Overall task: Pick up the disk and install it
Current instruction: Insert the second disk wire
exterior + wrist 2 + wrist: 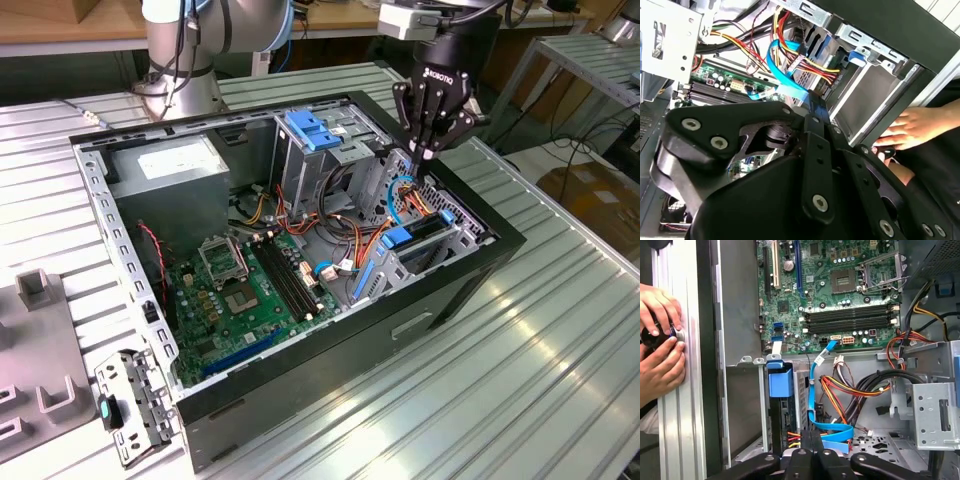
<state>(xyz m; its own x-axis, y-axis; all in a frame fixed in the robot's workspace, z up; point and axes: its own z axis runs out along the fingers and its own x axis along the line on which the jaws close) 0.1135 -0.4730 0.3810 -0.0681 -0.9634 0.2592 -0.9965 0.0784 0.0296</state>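
Observation:
My two-fingered black gripper (428,150) hangs over the drive cage at the exterior view's right end of the open computer case (480,270). Its fingers are drawn together to a point. In both wrist views the gripper (816,101) (812,442) is right beside a blue ribbon cable (832,430), and I see part of it between the fingertips. What looks like the disk (428,229) stands on edge in the cage below the gripper. I see it as a dark slab with a blue rail end (780,382). Red, yellow and orange cables run to it.
The case holds a green motherboard (250,290), a grey power supply box (170,170) and a blue bracket (312,130) on the upper cage. A person's hands (660,347) hold something black beside the case. The arm's base (185,50) stands behind.

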